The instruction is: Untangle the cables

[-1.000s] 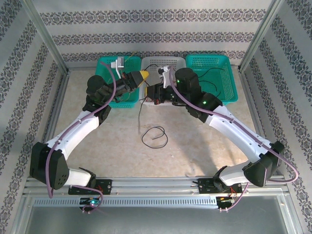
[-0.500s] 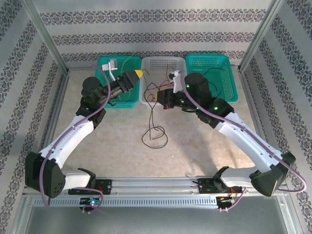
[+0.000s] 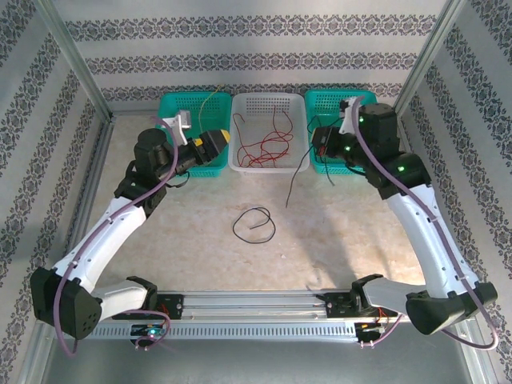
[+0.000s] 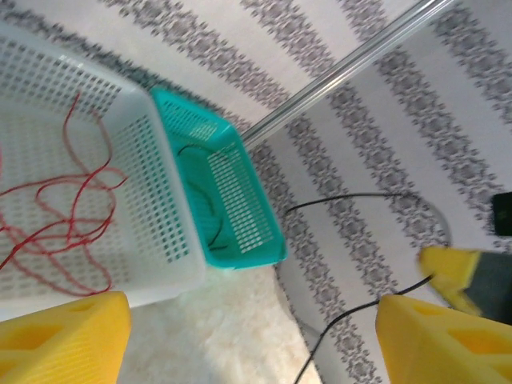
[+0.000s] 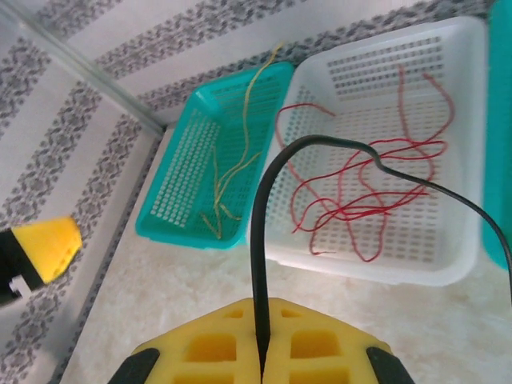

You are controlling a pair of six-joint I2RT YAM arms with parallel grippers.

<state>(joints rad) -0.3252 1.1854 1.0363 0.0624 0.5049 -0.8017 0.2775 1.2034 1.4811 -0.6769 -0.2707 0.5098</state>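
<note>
At twelve o'clock on the tabletop (image 3: 360, 232), a white basket (image 3: 268, 100) holds the red cable (image 3: 260, 142). Toward one o'clock the right gripper (image 3: 318, 150) is clamped on a black cable (image 3: 294, 180) dangling toward six. At eleven o'clock the left gripper (image 3: 220, 142) stands apart. A black loop (image 3: 254, 224) lies mid-tabletop.

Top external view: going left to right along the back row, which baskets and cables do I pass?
The left teal basket holding the yellow cable → white basket holding the red cable → right teal basket.
</note>
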